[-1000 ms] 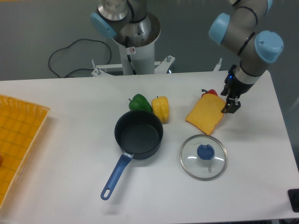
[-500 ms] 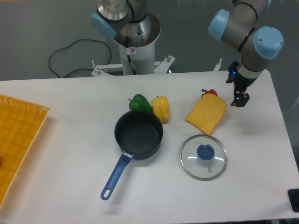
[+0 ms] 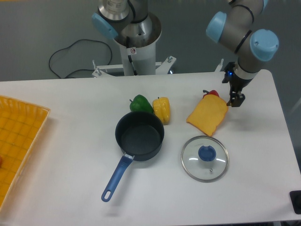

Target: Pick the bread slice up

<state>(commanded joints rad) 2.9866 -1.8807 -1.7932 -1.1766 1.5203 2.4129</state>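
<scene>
Your table [image 3: 70,155] held a pot [image 3: 139,135], then the glass lid [image 3: 204,158]; bread slice [image 3: 207,116] lay flat above the lid, beside a red item [image 3: 211,93]. Gripper [image 3: 235,100] hung just right of it, grasping nothing; finger gap unreadable.

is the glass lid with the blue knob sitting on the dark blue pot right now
No, the round glass lid with the blue knob lies flat on the white table, apart from the open dark blue pot.
</scene>
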